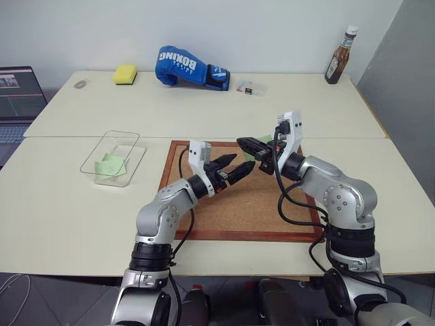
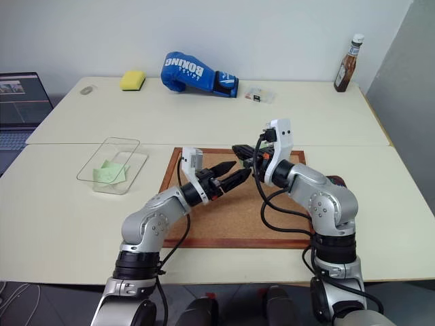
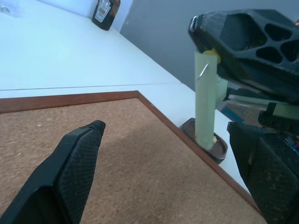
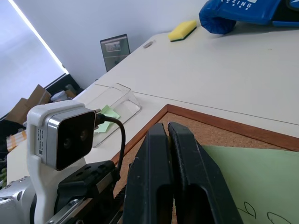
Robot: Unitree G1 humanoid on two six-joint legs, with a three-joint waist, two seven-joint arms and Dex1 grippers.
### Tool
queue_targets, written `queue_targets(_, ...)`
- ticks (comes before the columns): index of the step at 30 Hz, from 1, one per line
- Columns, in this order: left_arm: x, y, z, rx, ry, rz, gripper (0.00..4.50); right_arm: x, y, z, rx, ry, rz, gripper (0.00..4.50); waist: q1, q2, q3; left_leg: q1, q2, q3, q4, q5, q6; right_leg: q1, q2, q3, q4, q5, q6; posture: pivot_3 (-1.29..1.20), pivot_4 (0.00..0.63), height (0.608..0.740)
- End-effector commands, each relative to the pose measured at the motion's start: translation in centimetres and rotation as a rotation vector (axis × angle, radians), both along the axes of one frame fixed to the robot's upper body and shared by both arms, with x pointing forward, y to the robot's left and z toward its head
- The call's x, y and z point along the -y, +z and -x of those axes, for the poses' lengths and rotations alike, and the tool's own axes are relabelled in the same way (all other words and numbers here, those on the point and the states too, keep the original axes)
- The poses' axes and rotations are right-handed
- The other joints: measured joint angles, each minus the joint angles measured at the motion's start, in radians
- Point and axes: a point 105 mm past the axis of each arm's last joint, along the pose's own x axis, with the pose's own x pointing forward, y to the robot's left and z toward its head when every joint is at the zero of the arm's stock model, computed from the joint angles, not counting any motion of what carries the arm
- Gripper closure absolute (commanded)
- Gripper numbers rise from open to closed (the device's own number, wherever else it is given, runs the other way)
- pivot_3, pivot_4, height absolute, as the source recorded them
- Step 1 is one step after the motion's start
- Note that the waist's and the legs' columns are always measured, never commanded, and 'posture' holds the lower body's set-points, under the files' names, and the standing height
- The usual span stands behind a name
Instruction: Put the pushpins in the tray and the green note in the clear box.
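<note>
Spans the middle of the worktop (image 1: 204, 115) with a wood-framed corkboard (image 1: 251, 210). Keeps the clear box (image 1: 112, 159) well apart on the robot's left, with another green slip (image 1: 109, 165) already inside.

Pinches the green note (image 3: 204, 107) in the right gripper (image 1: 248, 144), fingers clenched tight. Hangs it upright, long axis vertical, lower end well clear of the tray (image 3: 219, 150) just off the corkboard's right edge. Carries what looks like a pushpin (image 3: 210, 52) near the top – yellow head, bare needle poking through.

Reaches across with the left gripper (image 1: 245, 161), roughly level, fingers spread wide and empty, aimed at the note and near it. Probably calls for plucking that pin – left arm the nearer free one.
</note>
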Motion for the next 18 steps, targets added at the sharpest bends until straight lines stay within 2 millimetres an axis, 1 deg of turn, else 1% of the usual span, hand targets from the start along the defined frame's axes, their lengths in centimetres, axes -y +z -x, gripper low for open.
queue_targets(1,0.1,2.0,-0.3,0.045,0.005,0.072,0.01,-0.3,1.2,0.6,0.042,0.014,-0.025,4.50,0.000,0.000,0.000,0.000,0.000,0.000,0.000,0.000,0.000,0.000,0.000,0.000,0.000,0.000,0.000,0.00,0.150,0.740)
queue_targets(5,0.4,2.4,-0.2,0.048,-0.006,0.106,0.01,-0.5,1.1,0.6,0.037,0.015,-0.029,4.50,0.000,0.000,0.000,0.000,0.000,0.000,0.000,0.000,0.000,0.000,0.000,0.000,0.000,0.000,0.000,0.00,0.150,0.740)
queue_targets(7,0.6,2.4,-0.1,0.052,-0.015,0.111,0.35,-0.5,1.1,0.5,0.039,0.014,-0.026,4.50,0.000,0.000,0.000,0.000,0.000,0.000,0.000,0.000,0.000,0.000,0.000,0.000,0.000,0.000,0.000,0.00,0.150,0.740)
queue_targets(8,0.7,2.5,-0.1,0.054,-0.018,0.114,0.39,-0.4,1.1,0.5,0.040,0.012,-0.026,4.50,0.000,0.000,0.000,0.000,0.000,0.000,0.000,0.000,0.000,0.000,0.000,0.000,0.000,0.000,0.000,0.00,0.150,0.740)
queue_targets(9,0.7,2.6,-0.1,0.055,-0.019,0.117,0.65,-0.4,1.2,0.5,0.040,0.010,-0.028,4.50,0.000,0.000,0.000,0.000,0.000,0.000,0.000,0.000,0.000,0.000,0.000,0.000,0.000,0.000,0.000,0.00,0.150,0.740)
queue_targets(11,0.8,2.5,-0.1,0.059,-0.023,0.112,1.00,-0.4,1.2,0.4,0.040,0.008,-0.030,4.50,0.000,0.000,0.000,0.000,0.000,0.000,0.000,0.000,0.000,0.000,0.000,0.000,0.000,0.000,0.000,0.00,0.150,0.740)
queue_targets(16,1.3,2.7,0.1,0.059,-0.048,0.125,2.07,-0.6,1.3,0.5,0.041,0.010,-0.034,4.50,0.000,0.000,0.000,0.000,0.000,0.000,0.000,0.000,0.000,0.000,0.000,0.000,0.000,0.000,0.000,0.00,0.150,0.740)
queue_targets(18,1.3,2.8,0.1,0.060,-0.053,0.125,2.42,-0.6,1.3,0.5,0.041,0.011,-0.033,4.50,0.000,0.000,0.000,0.000,0.000,0.000,0.000,0.000,0.000,0.000,0.000,0.000,0.001,0.000,0.000,0.00,0.150,0.740)
